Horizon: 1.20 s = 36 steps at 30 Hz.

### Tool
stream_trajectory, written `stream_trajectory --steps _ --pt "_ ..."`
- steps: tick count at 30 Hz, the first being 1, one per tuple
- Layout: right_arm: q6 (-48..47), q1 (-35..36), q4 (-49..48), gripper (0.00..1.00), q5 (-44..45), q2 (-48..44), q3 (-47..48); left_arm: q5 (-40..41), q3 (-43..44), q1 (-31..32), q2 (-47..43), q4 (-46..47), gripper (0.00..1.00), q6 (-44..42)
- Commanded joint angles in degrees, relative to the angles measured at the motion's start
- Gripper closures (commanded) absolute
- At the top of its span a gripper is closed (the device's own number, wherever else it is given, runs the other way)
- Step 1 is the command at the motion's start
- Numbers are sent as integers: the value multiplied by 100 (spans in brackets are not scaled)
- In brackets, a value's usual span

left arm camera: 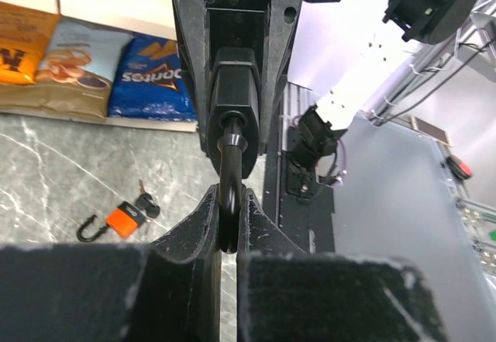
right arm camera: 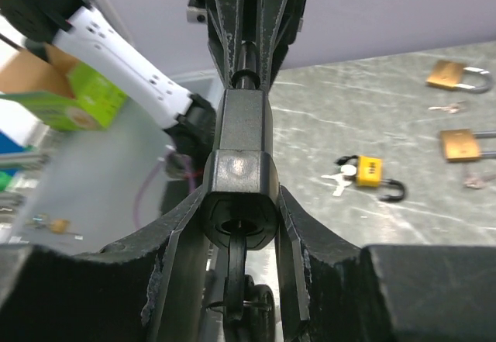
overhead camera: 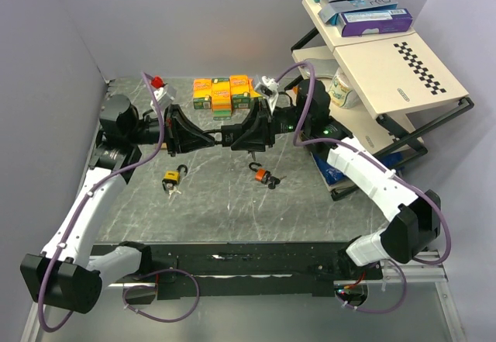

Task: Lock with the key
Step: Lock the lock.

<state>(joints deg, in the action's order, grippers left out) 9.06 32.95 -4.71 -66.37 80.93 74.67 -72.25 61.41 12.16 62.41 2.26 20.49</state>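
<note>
A black padlock (overhead camera: 227,136) hangs in mid-air between both arms above the table's middle. My left gripper (left arm camera: 229,222) is shut on its dark shackle (left arm camera: 229,191), with the padlock's body (left arm camera: 232,101) just beyond the fingertips. My right gripper (right arm camera: 240,214) has its fingers pressed against both sides of the padlock's body (right arm camera: 242,144). A black key (right arm camera: 237,276) sticks out of the keyhole toward the right wrist camera, with a ring and other keys hanging from it.
A yellow padlock (overhead camera: 172,178) with keys and an orange padlock (overhead camera: 263,175) lie on the marble table below. Two brass padlocks (right arm camera: 457,145) lie further off. Coloured boxes (overhead camera: 222,92) stand at the back, and a rack (overhead camera: 387,70) stands at the right.
</note>
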Motion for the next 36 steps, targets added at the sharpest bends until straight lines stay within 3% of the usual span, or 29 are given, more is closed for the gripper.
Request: stream_trajectory --steps 1,16,23,28,36 --pt "975 141 -1058 100 -517 160 258 597 -58 339 -124 494 99 -213" --pt "834 572 -1111 100 -254 670 671 985 -410 1200 402 2427 99 1237" --pt "641 862 -1067 100 -263 872 812 1055 -454 1464 649 2883 99 1413" --pt "378 924 -751 100 -298 881 785 1046 -516 1464 702 3043 99 1414" --pt "-1 1126 -135 100 -614 1092 917 870 -147 1614 843 2033 99 491"
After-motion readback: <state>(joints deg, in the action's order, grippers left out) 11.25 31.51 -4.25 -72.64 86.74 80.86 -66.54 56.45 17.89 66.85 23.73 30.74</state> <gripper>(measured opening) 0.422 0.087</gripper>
